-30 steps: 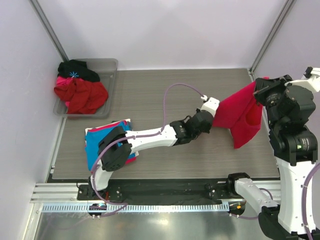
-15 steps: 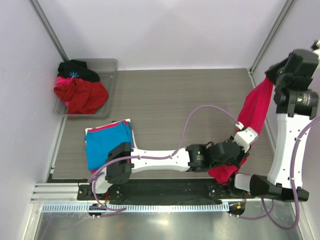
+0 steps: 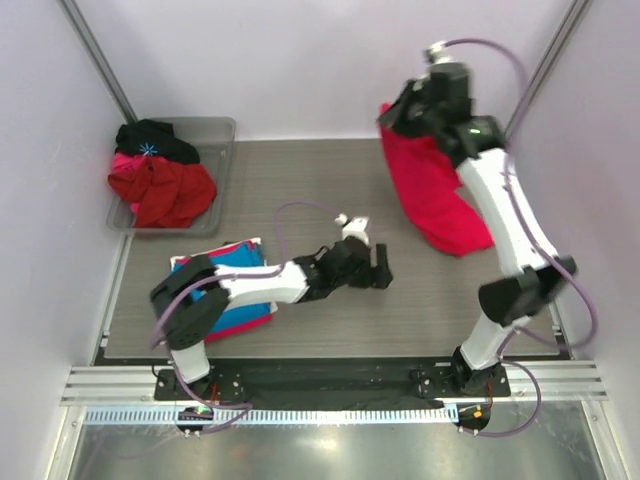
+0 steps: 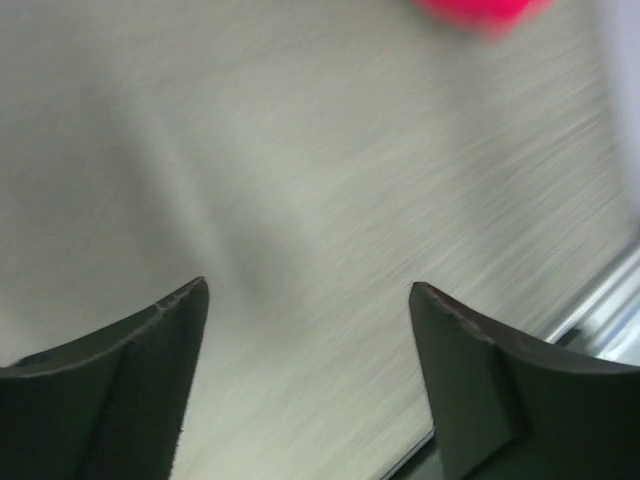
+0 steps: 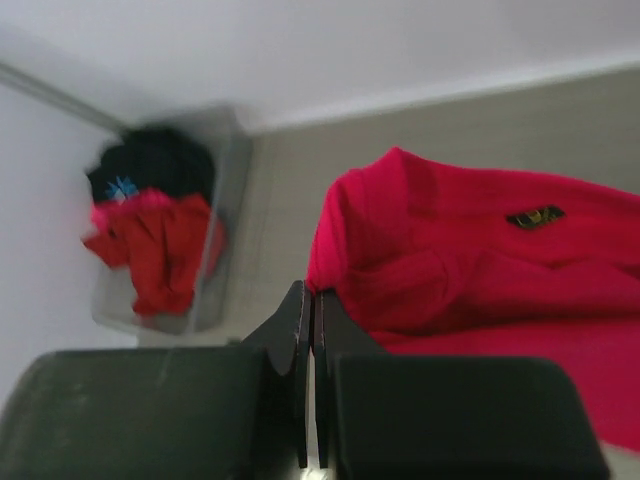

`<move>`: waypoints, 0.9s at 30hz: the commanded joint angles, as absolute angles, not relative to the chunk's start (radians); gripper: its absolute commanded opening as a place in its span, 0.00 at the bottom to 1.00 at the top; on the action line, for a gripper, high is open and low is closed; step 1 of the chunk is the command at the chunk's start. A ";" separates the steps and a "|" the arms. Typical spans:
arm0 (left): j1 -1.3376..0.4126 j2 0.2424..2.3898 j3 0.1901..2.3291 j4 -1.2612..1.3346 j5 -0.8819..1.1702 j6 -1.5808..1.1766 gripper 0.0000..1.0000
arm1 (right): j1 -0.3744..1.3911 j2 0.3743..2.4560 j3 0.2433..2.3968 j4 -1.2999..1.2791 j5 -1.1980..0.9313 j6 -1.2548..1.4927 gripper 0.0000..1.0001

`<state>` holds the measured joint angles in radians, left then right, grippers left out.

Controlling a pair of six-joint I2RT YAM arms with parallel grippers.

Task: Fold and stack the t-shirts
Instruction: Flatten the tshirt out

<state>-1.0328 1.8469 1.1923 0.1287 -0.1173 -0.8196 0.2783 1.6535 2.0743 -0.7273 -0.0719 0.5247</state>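
My right gripper (image 3: pixel 397 112) is raised at the back of the table and shut on the top edge of the crimson-pink t-shirt (image 3: pixel 432 190). The shirt hangs from it, and its lower end lies on the table at the right. In the right wrist view the shut fingers (image 5: pixel 300 320) pinch the shirt's (image 5: pixel 480 270) top edge. My left gripper (image 3: pixel 379 268) is open over bare table near the middle, holding nothing; the left wrist view shows its gripper (image 4: pixel 310 290) with wide-apart fingers and a blurred pink scrap (image 4: pixel 478 10) at the top edge. A folded blue t-shirt (image 3: pixel 222 285) lies on a folded pink-red one (image 3: pixel 250 318) at the left.
A grey tray (image 3: pixel 222 130) at the back left holds crumpled red and black clothes (image 3: pixel 160 185), also seen in the right wrist view as the tray (image 5: pixel 232 150). Walls close in the back and sides. A metal rail (image 3: pixel 300 375) runs along the near edge.
The left gripper let go of the crimson-pink shirt, opened and drew back to the table's middle. The right arm swung from the right to the back, carrying the shirt.
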 commanded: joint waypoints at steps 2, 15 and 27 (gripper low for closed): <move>-1.097 1.452 0.965 0.005 -0.400 -0.845 0.88 | 0.477 1.790 2.037 -0.649 -0.049 0.470 0.01; -1.068 0.809 0.664 -0.402 -0.739 -0.976 1.00 | 0.637 1.697 1.675 -0.488 0.121 0.333 0.85; -0.967 1.052 0.886 -0.296 -0.806 -0.666 0.99 | 0.220 1.473 1.136 -0.315 0.264 0.518 0.72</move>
<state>-1.0088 1.0039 0.8005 -0.3618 -0.7807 -0.7795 0.2764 1.5040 1.2396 -0.4171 0.1909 0.4225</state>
